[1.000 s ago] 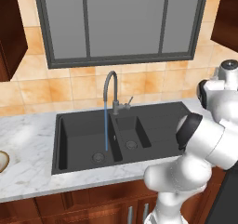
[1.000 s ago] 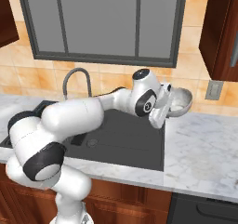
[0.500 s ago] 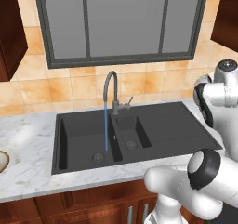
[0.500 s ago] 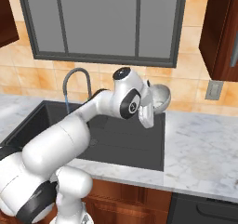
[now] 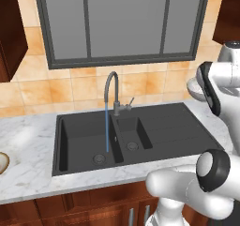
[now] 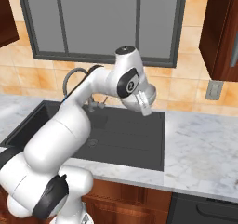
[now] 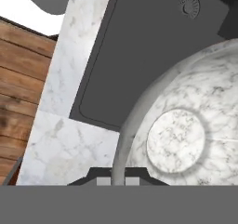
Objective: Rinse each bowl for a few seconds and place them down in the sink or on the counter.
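The speckled bowl [image 7: 186,125], clenched by the gripper [image 6: 145,103], has swung left over the sink [image 6: 139,139], nearing the running tap [image 5: 111,86].

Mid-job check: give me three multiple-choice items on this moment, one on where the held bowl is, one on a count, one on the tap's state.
1. The whitish-grey bowl hangs over:
A. the drainboard
B. the floor
C. the left counter end

2. Basins in the sink:
A. one
B. two
C. three

3. The tap is:
A. off
B. running
C. missing

Answers:
1 A, the gripper is shut on the bowl's rim above the flat ribbed part.
2 B, a big and a small one.
3 B, a blue stream falls into the big basin.
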